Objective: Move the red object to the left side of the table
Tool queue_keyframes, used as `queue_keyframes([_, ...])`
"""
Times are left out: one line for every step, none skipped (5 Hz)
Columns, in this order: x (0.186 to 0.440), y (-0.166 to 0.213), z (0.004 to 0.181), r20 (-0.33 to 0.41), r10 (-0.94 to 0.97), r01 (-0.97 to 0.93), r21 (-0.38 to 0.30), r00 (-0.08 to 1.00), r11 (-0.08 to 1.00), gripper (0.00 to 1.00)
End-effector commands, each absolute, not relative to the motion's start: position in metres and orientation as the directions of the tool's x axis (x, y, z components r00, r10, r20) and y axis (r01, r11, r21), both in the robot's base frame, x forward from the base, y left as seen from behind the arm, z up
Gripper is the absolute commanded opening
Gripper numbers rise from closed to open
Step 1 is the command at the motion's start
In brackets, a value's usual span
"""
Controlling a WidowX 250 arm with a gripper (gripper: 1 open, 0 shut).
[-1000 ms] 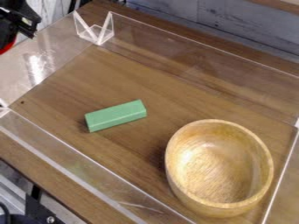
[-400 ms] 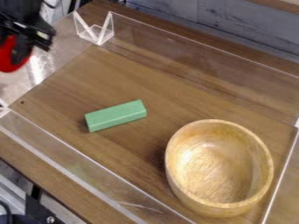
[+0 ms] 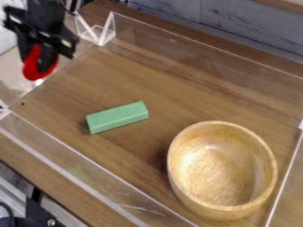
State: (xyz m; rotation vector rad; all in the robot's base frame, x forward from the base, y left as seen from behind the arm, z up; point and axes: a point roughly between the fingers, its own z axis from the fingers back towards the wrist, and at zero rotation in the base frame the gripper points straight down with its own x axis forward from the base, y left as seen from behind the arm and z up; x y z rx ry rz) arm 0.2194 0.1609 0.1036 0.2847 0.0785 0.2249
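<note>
Since the earlier frames the gripper [image 3: 42, 60] has come further into the picture from the upper left edge, moving to the right and lower, so that now it hangs over the left part of the table [image 3: 178, 84] instead of being almost out of view. Its dark fingers are clamped on the red object [image 3: 39, 62], which sits between them, glossy and rounded, with its lower end showing under the fingertips. The red object is held in the air above the wood near the left clear wall; whether it already touches the surface I cannot tell from this view. The green block [image 3: 117, 116] lies flat in the middle of the table, in the same place as before, well apart from the gripper. The wooden bowl [image 3: 221, 168] stands upright in the lower right corner, also in the same place. A small clear plastic piece [image 3: 97, 28] stands at the far edge, just to the right of the arm. Low clear walls go around the brown wood-grain top.
</note>
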Motion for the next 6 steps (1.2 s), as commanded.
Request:
queue_keyframes([0.232, 0.168, 0.104, 0.012, 0.203, -0.200, 0.256, 0.979, 0.946, 0.00])
queue_keyframes([0.239, 0.175, 0.096, 0.027, 0.173, -0.175, 0.207, 0.985, 0.963, 0.00])
queue_keyframes([0.244, 0.185, 0.092, 0.036, 0.150, -0.154, 0.172, 0.988, 0.973, 0.00])
queue_keyframes([0.248, 0.194, 0.088, 0.049, 0.133, -0.139, 0.134, 0.990, 0.981, 0.00])
queue_keyframes([0.251, 0.200, 0.084, 0.056, 0.127, -0.132, 0.094, 0.990, 0.987, 0.00])
queue_keyframes([0.254, 0.205, 0.080, 0.060, 0.122, -0.125, 0.052, 0.991, 0.991, 1.00])
